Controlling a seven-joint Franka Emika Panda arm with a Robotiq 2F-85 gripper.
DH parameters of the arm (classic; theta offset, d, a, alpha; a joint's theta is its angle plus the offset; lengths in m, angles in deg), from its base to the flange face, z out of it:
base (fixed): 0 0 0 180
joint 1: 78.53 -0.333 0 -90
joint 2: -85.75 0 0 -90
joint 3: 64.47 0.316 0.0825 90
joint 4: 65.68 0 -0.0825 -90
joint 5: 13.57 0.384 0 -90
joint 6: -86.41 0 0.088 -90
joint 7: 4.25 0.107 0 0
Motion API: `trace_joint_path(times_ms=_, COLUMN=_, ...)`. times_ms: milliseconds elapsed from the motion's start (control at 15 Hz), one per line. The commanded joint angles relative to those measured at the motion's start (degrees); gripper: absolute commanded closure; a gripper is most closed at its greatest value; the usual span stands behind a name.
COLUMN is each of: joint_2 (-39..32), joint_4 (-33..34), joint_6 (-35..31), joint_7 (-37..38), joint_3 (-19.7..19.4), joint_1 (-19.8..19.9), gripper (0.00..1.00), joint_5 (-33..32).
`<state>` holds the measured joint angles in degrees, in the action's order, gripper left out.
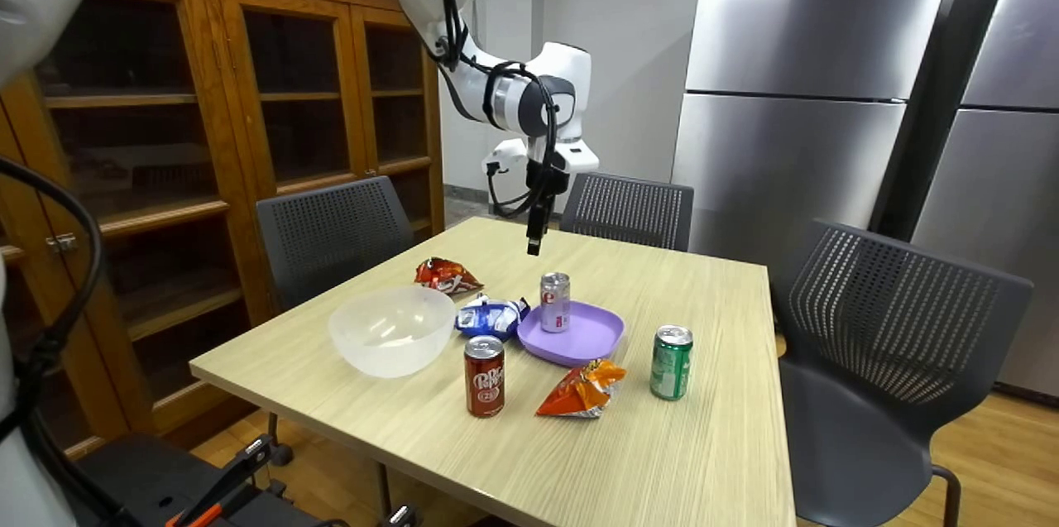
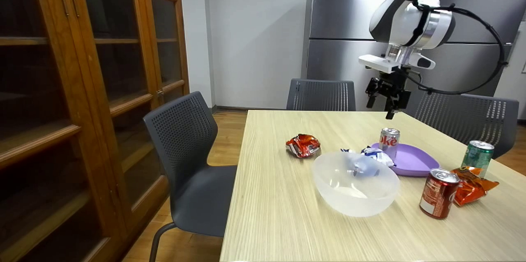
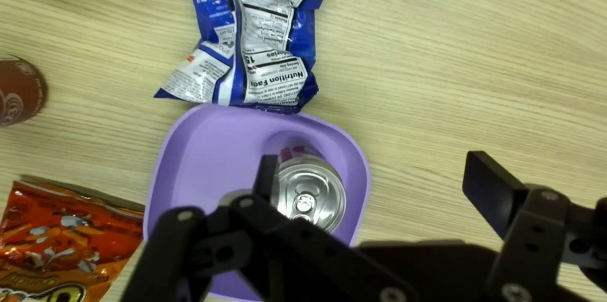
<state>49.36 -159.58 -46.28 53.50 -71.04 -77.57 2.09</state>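
The table (image 1: 687, 469) bears bowl (image 1: 392, 332), plate (image 1: 597, 330), cans (image 1: 485, 378), bags (image 1: 577, 391).

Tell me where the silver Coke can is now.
In both exterior views, the silver Coke can stands on the left part of the purple plate, near the blue snack bag and lower than the open gripper.

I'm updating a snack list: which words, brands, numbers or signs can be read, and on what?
"Dr Pepper": brown can
"oke": silver can
"Nutrition Facts": blue bag, upside down in the wrist view
"Calories": same bag
"15": same bag, perhaps incomplete
"Crunchy": orange bag
"10": cropped fridge
Too small or blurred: green can, red bag, labels on other fridge, fine print on blue bag
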Motion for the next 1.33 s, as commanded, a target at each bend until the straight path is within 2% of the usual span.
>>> trace_joint_path(times_ms=0, joint_2=5.03, joint_4=-5.80, joint_6=-2.01, joint_7=0.98, joint_3=-0.41, joint_1=-2.56, gripper=0.00, joint_5=-2.38)
trace_joint_path(times_ms=533, joint_2=5.69, joint_4=-10.94, joint_6=-3.62, joint_7=2.08, joint_3=-0.21, joint_1=-5.90, gripper=0.00, joint_5=-4.82)
trace_joint_path(times_ms=1267, joint_2=4.25, joint_4=-17.42, joint_6=-10.21, joint_7=6.86, joint_3=-1.09, joint_1=-7.68, gripper=0.00, joint_5=-5.16)
